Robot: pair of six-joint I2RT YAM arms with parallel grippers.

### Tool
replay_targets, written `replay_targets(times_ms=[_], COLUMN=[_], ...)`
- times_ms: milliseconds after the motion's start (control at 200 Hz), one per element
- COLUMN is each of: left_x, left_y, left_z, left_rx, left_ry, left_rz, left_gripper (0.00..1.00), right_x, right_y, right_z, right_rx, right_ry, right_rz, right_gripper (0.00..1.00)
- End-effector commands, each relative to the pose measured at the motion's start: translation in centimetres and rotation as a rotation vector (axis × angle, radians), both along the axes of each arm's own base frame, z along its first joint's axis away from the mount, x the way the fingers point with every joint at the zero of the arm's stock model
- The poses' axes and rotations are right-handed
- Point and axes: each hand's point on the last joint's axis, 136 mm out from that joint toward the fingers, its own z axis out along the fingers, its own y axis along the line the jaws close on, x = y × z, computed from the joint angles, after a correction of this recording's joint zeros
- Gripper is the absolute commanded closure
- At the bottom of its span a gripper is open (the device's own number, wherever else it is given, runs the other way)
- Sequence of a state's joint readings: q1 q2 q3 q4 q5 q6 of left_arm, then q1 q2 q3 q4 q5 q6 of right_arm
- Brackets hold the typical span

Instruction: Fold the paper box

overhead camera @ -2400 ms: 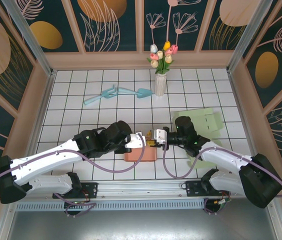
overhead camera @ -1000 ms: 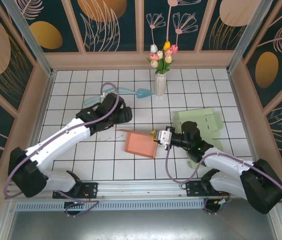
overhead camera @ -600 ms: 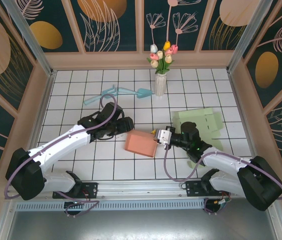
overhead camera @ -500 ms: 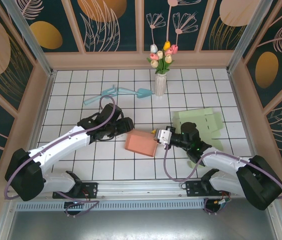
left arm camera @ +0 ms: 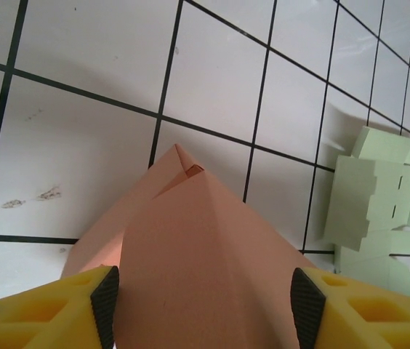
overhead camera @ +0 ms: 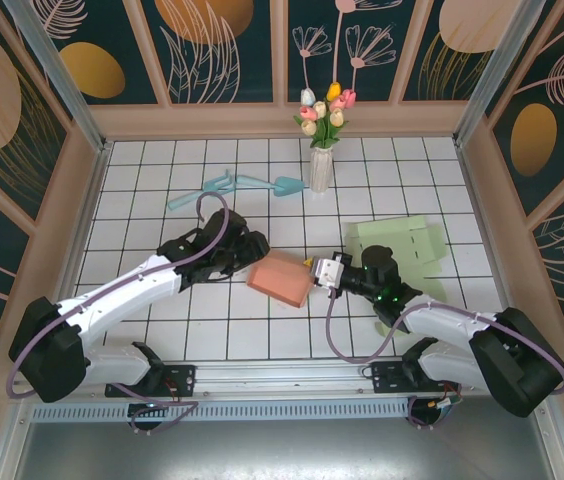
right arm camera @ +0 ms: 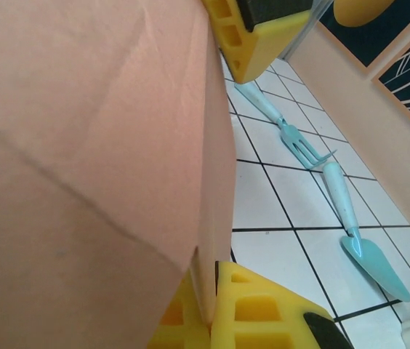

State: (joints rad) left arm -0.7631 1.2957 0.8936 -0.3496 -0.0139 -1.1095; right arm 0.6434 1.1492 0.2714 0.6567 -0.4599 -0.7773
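White tiled table (overhead camera: 162, 180) carries the work. Left pincer (overhead camera: 253, 252): fingers set wide, with the paper box (overhead camera: 280, 278) filling the gap between the pads; a firm grip cannot be confirmed. Right pincer (overhead camera: 313, 276): clamped on the box's right edge, near the table's centre. Green flat carton (overhead camera: 402, 243) lies near, apart from the box.

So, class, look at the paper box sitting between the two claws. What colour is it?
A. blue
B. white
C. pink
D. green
C: the pink paper box sits between the left claw and the right claw, while the green paper box lies flat on the tiles beside the right arm.
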Motion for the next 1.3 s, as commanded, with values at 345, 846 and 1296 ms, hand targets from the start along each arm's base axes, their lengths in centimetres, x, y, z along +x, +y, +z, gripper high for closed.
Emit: replay_targets(times_ms=[345,846,1296], left_x=[-3.3,-2.9,-1.8], left_y=[-7.0,-1.5,-0.8], left_z=[-0.5,-4.5,-4.7], left_rx=[-0.191,0.036,0.062], left_ry=[0.012,-0.040,-0.080], left_rz=[-0.196,-0.076,0.000], left_gripper=[0.60,0.62,0.63], right_x=[1.6,0.5,-2.9], right_y=[-0.1,-0.9,-5.5], right_z=[-1.5,-1.5,0.0], right_rx=[-0.115,-0.403,-0.597], right_ry=[0.022,0.062,0.140], right_rz=[-0.096,-0.077,-0.068], right_gripper=[1.00,0.50,0.32])
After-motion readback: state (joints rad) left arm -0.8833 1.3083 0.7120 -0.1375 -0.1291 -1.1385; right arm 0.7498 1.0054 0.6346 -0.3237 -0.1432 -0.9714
